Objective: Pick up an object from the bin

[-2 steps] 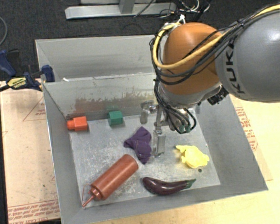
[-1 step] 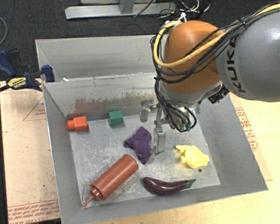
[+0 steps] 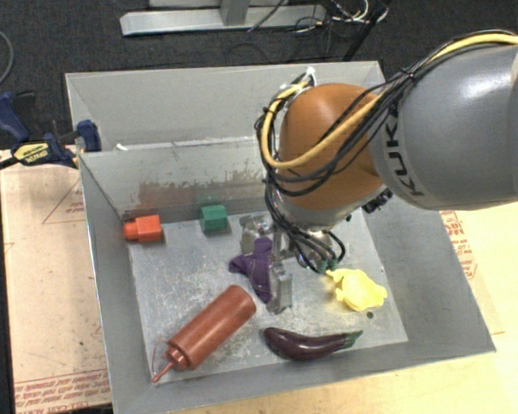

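1. Object concerned. We record a small purple object of irregular, floppy shape [image 3: 249,267] on the bin floor near the centre. The gripper [image 3: 273,280] is down at floor level directly against it, on its right side.

2. End effector. We cannot tell whether the gripper is open or closed. The purple object overlaps it, and the orange wrist cover [image 3: 326,146] and cables hide its upper part. We do not record the object as held.

3. Surroundings.
- A reddish-brown plastic squeeze bottle with a pointed nozzle [image 3: 211,327] lies on its side just near-left of the purple object.
- A dark purple toy aubergine [image 3: 309,341] lies near the front wall.
- A crumpled yellow object [image 3: 357,290] lies to the right of the gripper.
- An orange-red block [image 3: 143,228] and a green cube [image 3: 213,217] sit well apart from the gripper, along the far wall of the grey metal bin [image 3: 175,168].

4. Step in hand. We judge this to be the grasp stage, with the lift not yet made.

5. Next move. It calls for a confirmed closure on the purple object, then a straight vertical lift. The lift must clear the bottle close by, which could be nudged.
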### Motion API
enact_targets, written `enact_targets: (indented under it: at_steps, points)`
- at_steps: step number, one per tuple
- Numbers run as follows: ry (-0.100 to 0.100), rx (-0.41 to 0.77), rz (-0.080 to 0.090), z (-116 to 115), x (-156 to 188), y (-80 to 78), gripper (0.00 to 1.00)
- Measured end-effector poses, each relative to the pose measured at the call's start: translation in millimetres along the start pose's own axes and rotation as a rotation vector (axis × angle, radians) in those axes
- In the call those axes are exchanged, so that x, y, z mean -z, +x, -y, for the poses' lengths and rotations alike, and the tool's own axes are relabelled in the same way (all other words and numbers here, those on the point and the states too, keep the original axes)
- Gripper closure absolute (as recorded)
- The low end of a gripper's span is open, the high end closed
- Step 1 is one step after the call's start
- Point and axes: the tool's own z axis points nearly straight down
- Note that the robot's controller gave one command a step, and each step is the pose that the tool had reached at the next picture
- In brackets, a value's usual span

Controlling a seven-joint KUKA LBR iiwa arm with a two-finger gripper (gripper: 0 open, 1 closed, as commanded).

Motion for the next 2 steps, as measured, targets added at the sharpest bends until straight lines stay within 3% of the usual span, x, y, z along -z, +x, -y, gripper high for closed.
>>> enact_targets:
  at_steps: [1,2]
  points:
    - [-0.001,0.318,-0.002,-44.1,-14.4,16.3,0.0]
    - [-0.002,0.45,0.001,-57.9,-35.5,17.4,0.0]
